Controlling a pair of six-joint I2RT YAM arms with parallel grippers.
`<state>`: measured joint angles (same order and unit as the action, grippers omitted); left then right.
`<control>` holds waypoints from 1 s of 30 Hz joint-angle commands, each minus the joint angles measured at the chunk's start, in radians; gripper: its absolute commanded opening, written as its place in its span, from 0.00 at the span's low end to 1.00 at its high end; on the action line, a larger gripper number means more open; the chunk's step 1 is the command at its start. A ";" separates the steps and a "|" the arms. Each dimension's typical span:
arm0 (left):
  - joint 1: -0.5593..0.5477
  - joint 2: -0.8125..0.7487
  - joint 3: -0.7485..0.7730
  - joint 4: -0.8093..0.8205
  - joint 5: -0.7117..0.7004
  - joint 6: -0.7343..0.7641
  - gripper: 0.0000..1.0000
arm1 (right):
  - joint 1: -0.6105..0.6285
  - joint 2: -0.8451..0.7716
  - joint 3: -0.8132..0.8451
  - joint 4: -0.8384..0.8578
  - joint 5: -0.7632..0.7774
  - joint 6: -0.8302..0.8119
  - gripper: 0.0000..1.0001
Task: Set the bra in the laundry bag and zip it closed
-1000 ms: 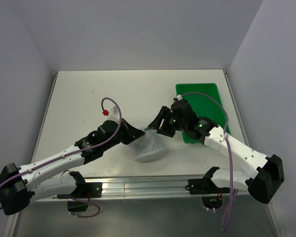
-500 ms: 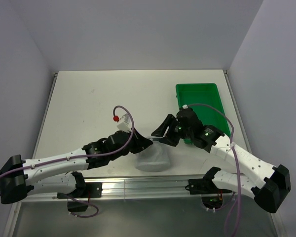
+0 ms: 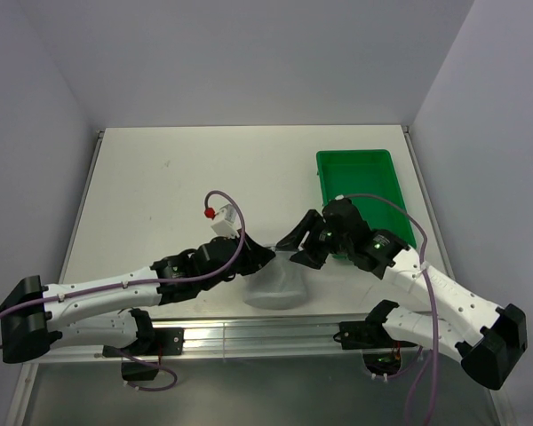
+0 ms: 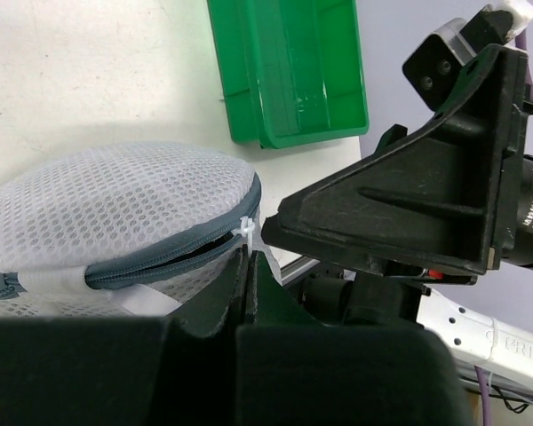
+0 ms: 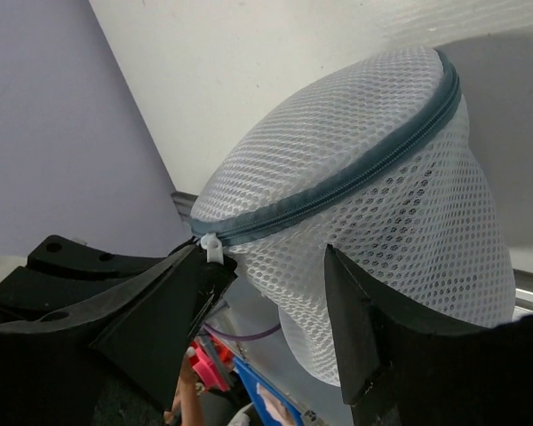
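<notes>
Two grippers meet at one spot: the zipper pull [image 4: 247,229] of the laundry bag [image 3: 275,286].

- Bag: it sits by the near edge of the table [image 3: 160,177], about midway along it and bulging. The green tray [image 3: 355,160] is apart from it, along the right edge.
- Bra: you can't see it anywhere outside the bag. It is probably inside, given the bulge and the dark slit, but the mesh hides it.
- Left gripper [image 4: 249,271]: its fingers are pinched tight together just under the pull, apparently on the bag's fabric edge there.
- Right gripper [image 5: 275,262]: its fingers stand wide apart astride the bag's end. One fingertip touches the pull. Whether the other presses the mesh, you can't tell.
- Zipper [image 5: 338,169]: the wrist views show it closed from the pull up over the rounded end. On the other side of the pull, a short dark gap shows along the lower edge.
- Key relation: the pull lies at the right gripper's near fingertip, directly above the left gripper's pinch. Both arms are equally near.
- Judgement: you likely need the right fingers narrowed on the pull, then drawn along the gap while the left anchors the fabric.
- Risk: the pull is small and may slip.
- Writing: small print shows on the right arm's white link and black housing, but you can't read it reliably. Nothing is printed on the bag or tray.
</notes>
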<state>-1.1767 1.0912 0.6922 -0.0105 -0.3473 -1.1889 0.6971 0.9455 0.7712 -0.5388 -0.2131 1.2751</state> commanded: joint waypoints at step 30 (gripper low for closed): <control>-0.024 -0.028 0.015 0.043 -0.005 0.069 0.00 | -0.090 0.147 0.066 0.109 -0.012 0.179 0.00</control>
<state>-1.1946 1.0752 0.6922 0.0055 -0.3576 -1.1374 0.6384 1.1030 0.8028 -0.4557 -0.2348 1.4647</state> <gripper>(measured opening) 0.013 0.024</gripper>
